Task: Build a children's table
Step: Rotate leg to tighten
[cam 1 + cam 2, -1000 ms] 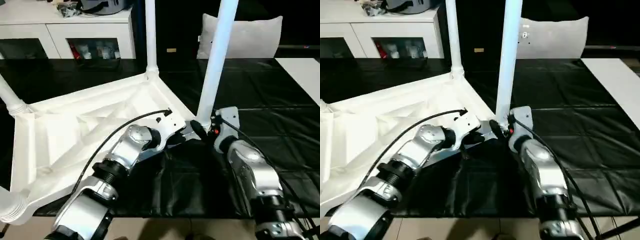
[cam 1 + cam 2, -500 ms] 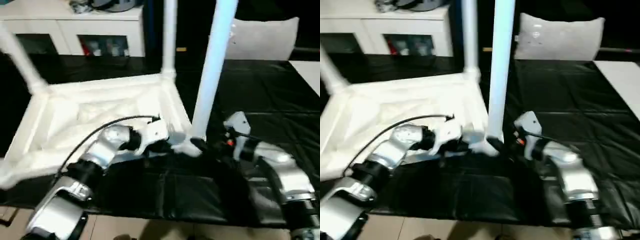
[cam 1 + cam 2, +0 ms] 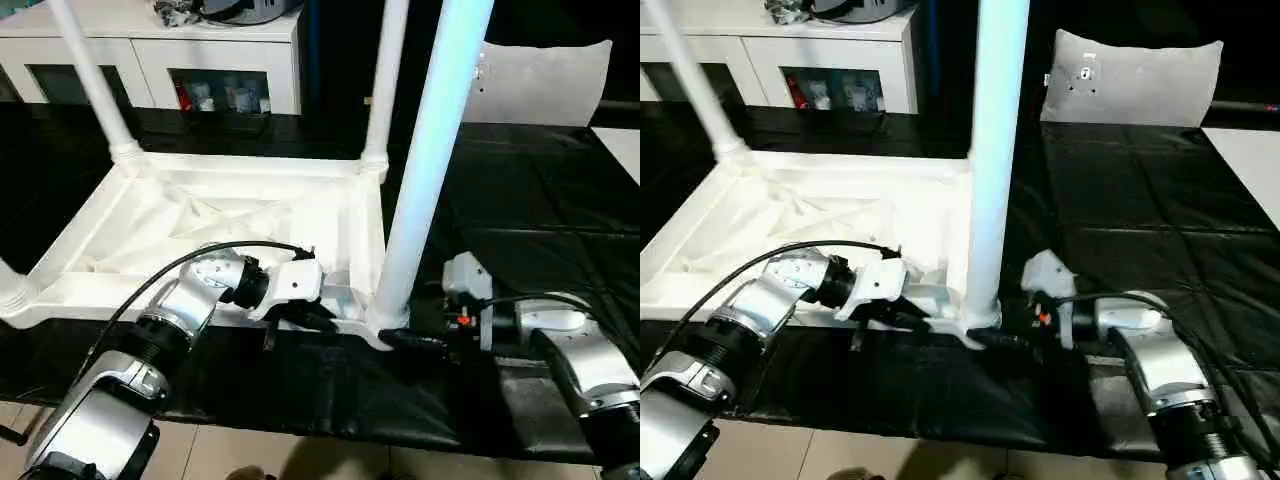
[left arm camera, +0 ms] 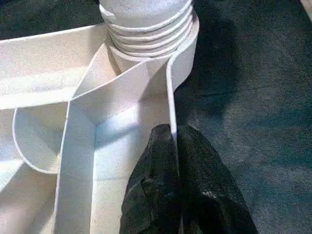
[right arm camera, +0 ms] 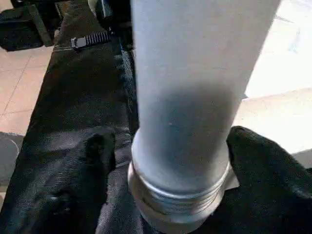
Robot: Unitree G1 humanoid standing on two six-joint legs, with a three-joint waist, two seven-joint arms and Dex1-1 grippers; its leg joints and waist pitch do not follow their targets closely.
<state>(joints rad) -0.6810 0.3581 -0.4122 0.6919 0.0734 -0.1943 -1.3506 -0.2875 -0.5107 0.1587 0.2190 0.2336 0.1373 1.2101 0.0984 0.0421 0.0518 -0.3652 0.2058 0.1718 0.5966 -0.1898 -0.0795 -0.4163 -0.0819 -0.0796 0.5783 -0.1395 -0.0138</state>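
**Children's table, upside down on black mat, legs fitted**

Item: children's table (image 3: 215, 225), white plastic, lying top-down on the black mat (image 3: 520, 200), ribbed underside facing up. Occupies the left and centre of the scene.

Legs: near-right leg (image 3: 425, 170) stands upright in its corner socket, threaded collar seated at the base. Far-right leg (image 3: 385, 80) and far-left leg (image 3: 95, 85) also rise from their corners. A fourth leg (image 3: 10, 290) shows at the near-left corner, at the picture's edge.

Left gripper (image 4: 175, 146): fingers pinched narrow on the thin rim wall of the table's near edge, just beside the near-right socket.

Right gripper (image 5: 170, 161): fingers spread wide, one on each side of the near-right leg's base, just above the collar; contact with the leg cannot be told.

Surroundings: white cabinet (image 3: 150, 55) with glass doors at far left; grey panel (image 3: 545, 80) at far right.
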